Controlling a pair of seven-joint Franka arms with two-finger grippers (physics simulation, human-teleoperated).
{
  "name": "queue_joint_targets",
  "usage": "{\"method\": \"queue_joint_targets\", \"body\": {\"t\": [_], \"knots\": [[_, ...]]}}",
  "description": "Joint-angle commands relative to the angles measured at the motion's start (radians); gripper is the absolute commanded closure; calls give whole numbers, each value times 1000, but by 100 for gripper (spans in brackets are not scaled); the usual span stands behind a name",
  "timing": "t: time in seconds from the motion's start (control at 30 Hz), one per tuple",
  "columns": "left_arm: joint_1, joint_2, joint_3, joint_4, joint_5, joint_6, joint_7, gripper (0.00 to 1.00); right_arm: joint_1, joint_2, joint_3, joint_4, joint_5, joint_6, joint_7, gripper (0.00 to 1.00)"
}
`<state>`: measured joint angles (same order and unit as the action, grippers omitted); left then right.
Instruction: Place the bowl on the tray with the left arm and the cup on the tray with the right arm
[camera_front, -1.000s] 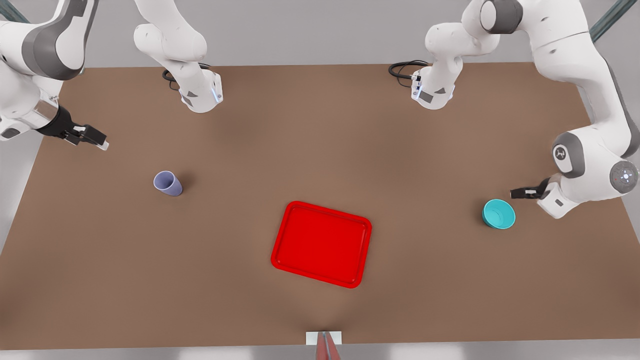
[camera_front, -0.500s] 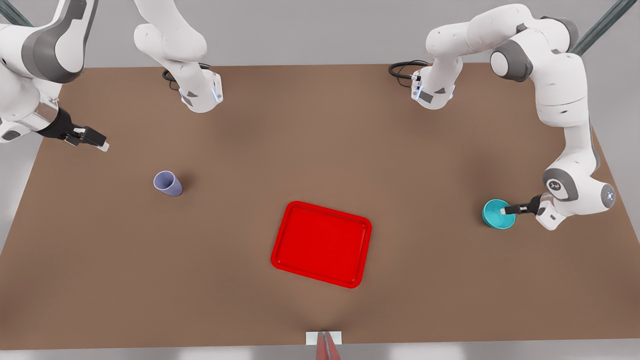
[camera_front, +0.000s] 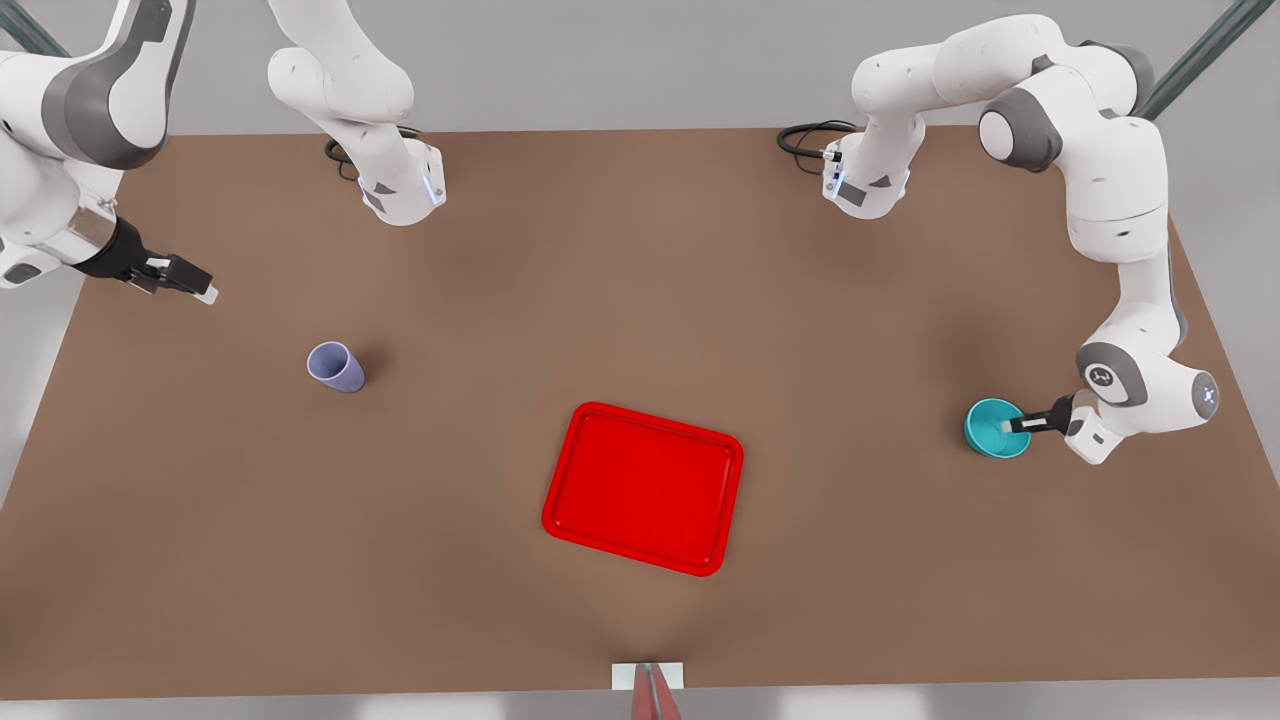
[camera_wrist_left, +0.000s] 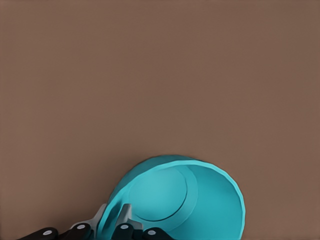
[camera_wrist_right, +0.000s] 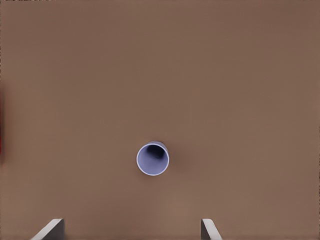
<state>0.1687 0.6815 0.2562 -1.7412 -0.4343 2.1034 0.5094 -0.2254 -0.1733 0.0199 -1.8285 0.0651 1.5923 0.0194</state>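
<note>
The teal bowl (camera_front: 995, 428) stands on the brown table at the front view's right. My left gripper (camera_front: 1014, 426) is shut on its near wall, one finger (camera_wrist_left: 125, 214) inside the bowl (camera_wrist_left: 180, 200) and the other outside. The lavender cup (camera_front: 335, 367) stands upright at the front view's left. My right gripper (camera_front: 188, 281) hovers open above and behind it, with the cup (camera_wrist_right: 153, 159) well ahead of the fingertips (camera_wrist_right: 52, 228). The red tray (camera_front: 642, 488) lies bare at the front centre, between cup and bowl.
Two arm bases (camera_front: 402, 190) (camera_front: 866, 185) with black cables stand at the table's back edge. A small white tab (camera_front: 648, 676) sits at the front edge. Open brown tabletop (camera_front: 640, 300) stretches between the tray and both objects.
The left arm swung down from beside the bowl and its gripper closed over the bowl's rim. The right arm, cup and tray have stayed nearly still.
</note>
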Motion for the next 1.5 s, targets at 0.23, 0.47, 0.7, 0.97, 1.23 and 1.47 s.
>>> {"method": "queue_joint_targets", "body": {"t": [0.23, 0.47, 0.7, 0.97, 1.23, 1.47], "knots": [[-225, -201, -6, -4, 6, -161, -112, 79, 0, 1, 0, -2, -1, 0, -1, 0], [-779, -57, -6, 318, 5, -160, -1025, 79, 0, 8, 0, -2, 1, 3, -1, 0], [-827, 145, -51, 485, 0, -60, -1257, 79, 1, 21, 0, 0, -1, 18, -1, 0], [-808, 210, -95, 479, -1, 27, -1249, 1, -3, 44, -3, -8, -5, 32, -22, 0], [-683, -160, -35, 508, 334, -630, -783, 1, -5, 44, -5, -15, -4, 63, -21, 0], [-399, -487, -270, 460, 582, -801, -276, 0, -103, 81, -64, -190, -25, 251, -111, 0]]}}
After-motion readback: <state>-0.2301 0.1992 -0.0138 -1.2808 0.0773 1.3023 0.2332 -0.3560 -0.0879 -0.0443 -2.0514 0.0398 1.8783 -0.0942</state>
